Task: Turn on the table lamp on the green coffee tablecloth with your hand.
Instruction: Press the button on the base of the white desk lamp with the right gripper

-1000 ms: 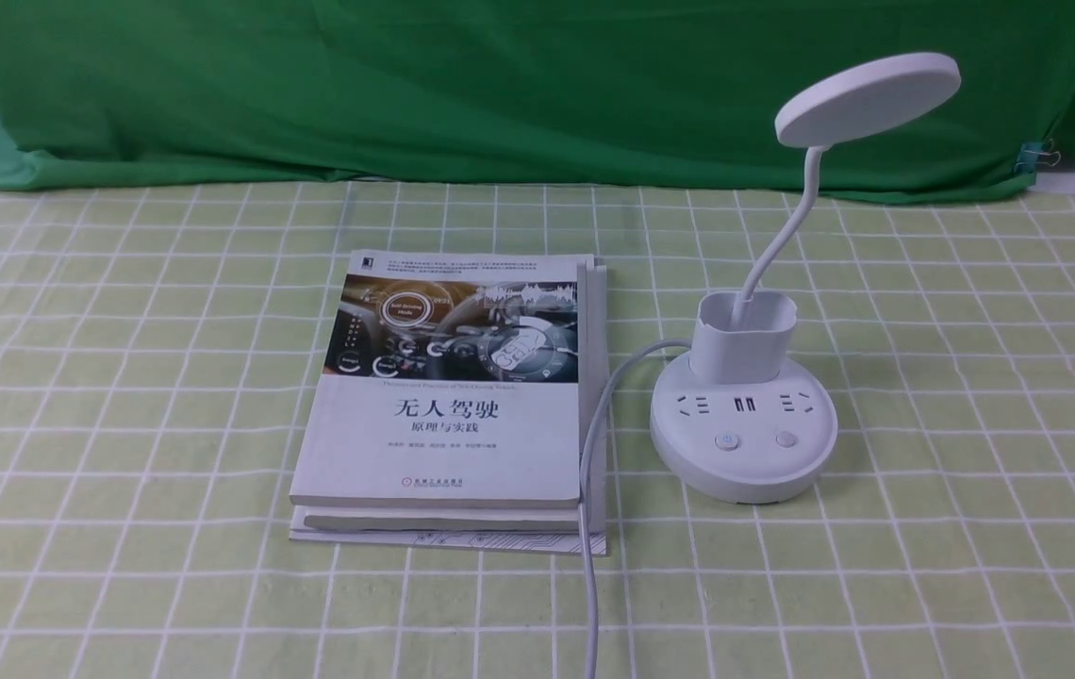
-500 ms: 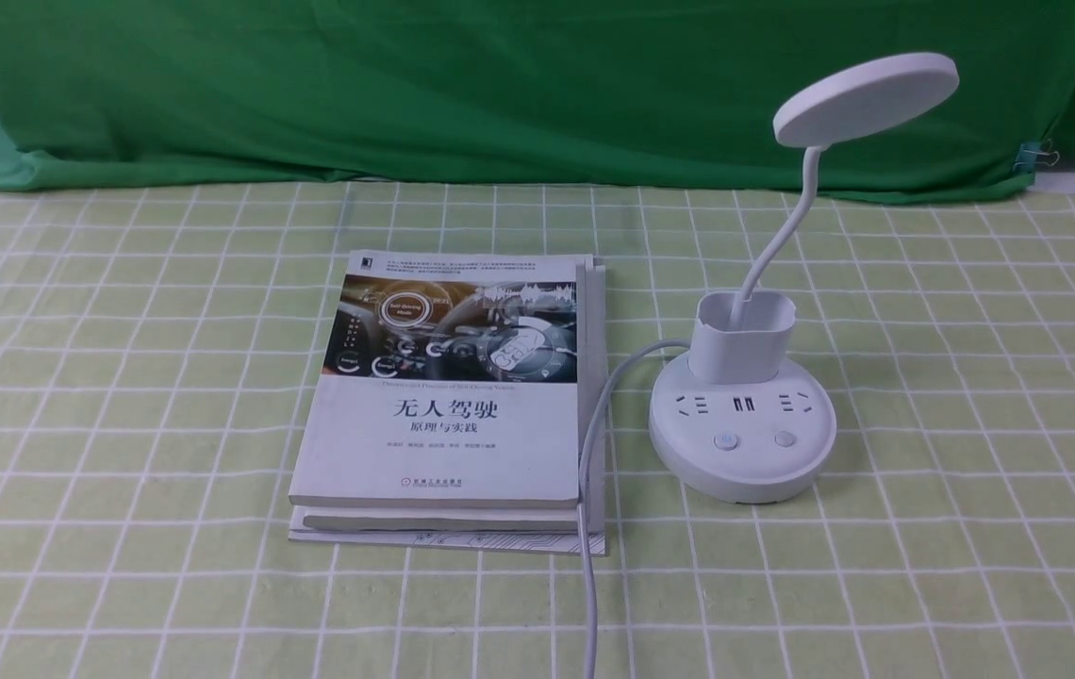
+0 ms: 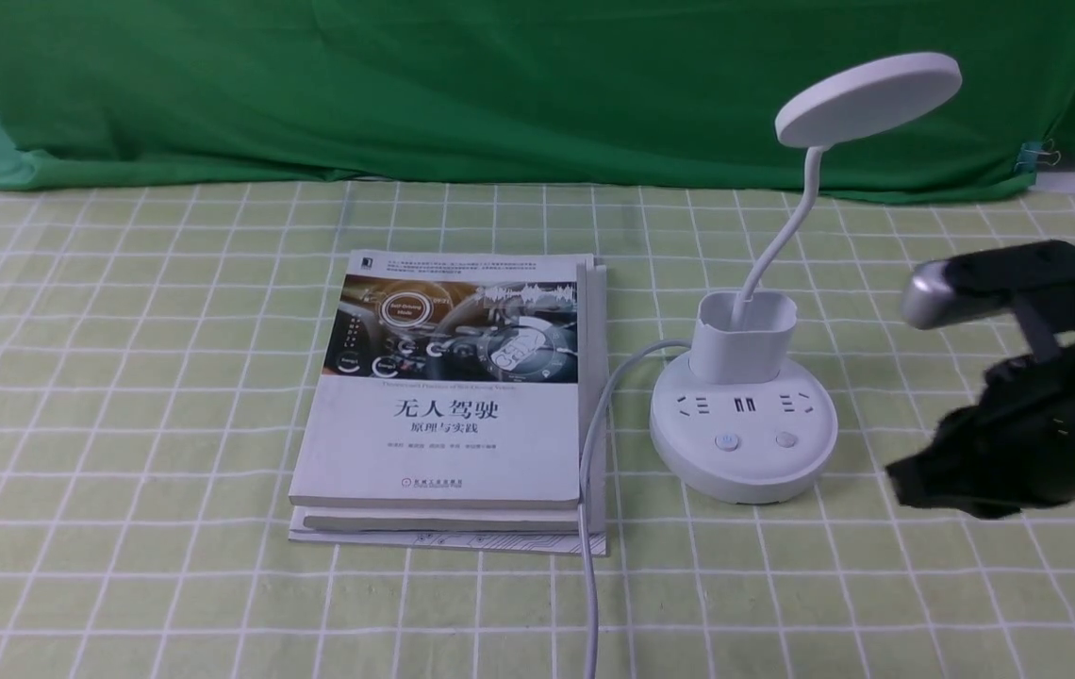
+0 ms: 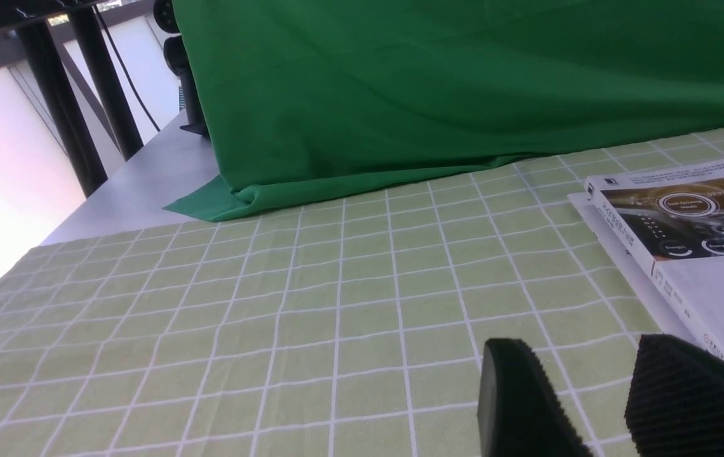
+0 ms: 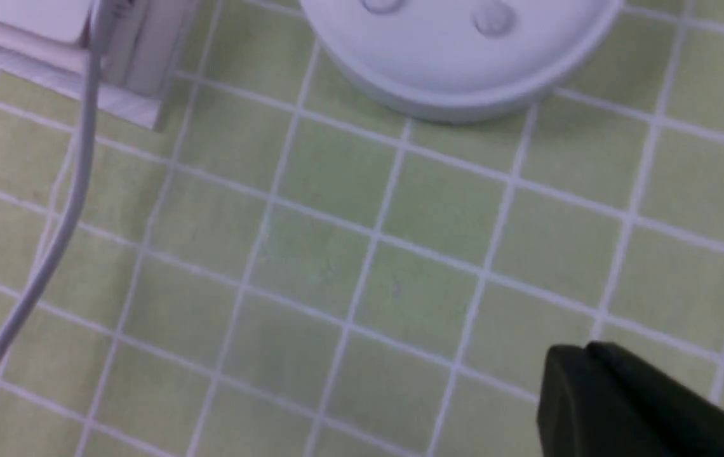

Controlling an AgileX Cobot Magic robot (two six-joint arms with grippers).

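The white table lamp (image 3: 743, 443) stands right of centre on the pale green grid tablecloth (image 3: 123, 377), disc head (image 3: 867, 97) raised on its gooseneck, two buttons (image 3: 727, 440) on the base front. Its light looks off. My right gripper (image 3: 905, 481), the black hand with a silver cylinder on top, hovers just right of the base, jaws together and empty. In the right wrist view its tip (image 5: 575, 362) is short of the lamp base (image 5: 457, 57). My left gripper (image 4: 581, 374) is open and empty low over the cloth at the near left.
A stack of books (image 3: 453, 405) lies left of the lamp, also in the left wrist view (image 4: 686, 241). The lamp's white cord (image 3: 589, 528) runs along the books toward the front edge. A dark green backdrop (image 3: 500, 85) hangs behind.
My right arm has come into the front view from the right and now sits beside the lamp base. The lamp and books have not moved.
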